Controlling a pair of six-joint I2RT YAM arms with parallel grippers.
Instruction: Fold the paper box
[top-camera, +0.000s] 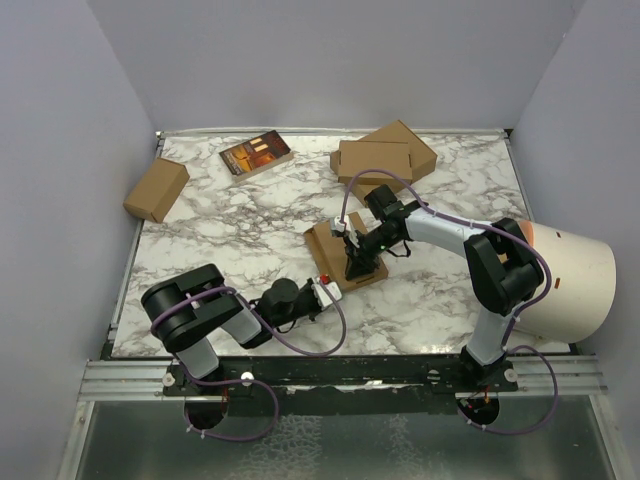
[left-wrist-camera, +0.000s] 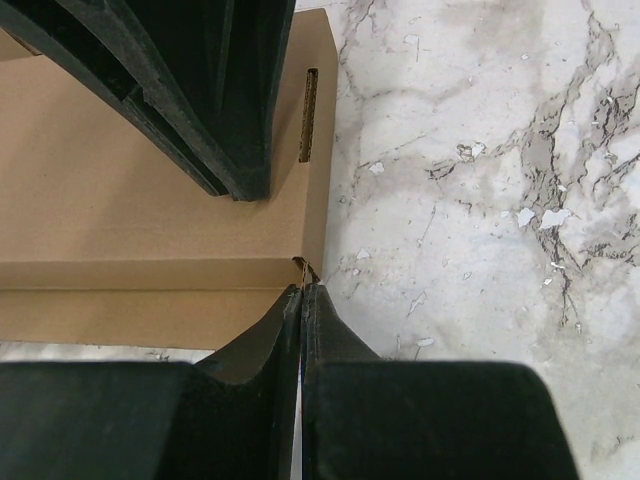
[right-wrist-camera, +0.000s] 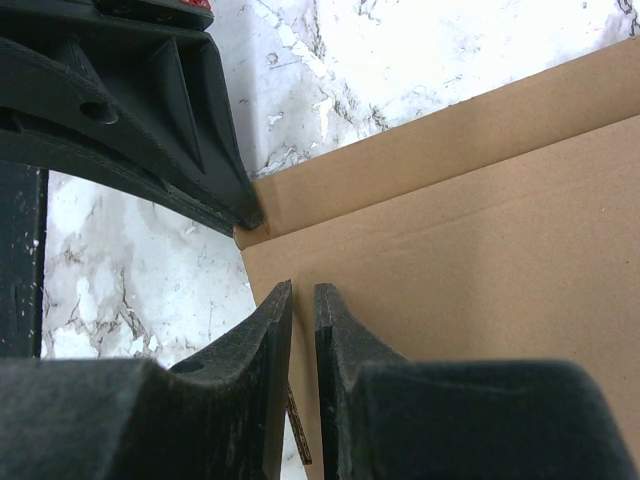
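Left gripper (left-wrist-camera: 302, 292), fingers together, meets a corner of the paper box (left-wrist-camera: 120, 200); right gripper (right-wrist-camera: 303, 292), narrowly parted, stands over its panel

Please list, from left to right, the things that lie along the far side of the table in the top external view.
small brown carton → book with a dark cover → stacked pair of flat brown boxes

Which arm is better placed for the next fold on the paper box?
Probably left: the left gripper, shut, sits at a corner crease of the paper box; the right gripper is over its panel.
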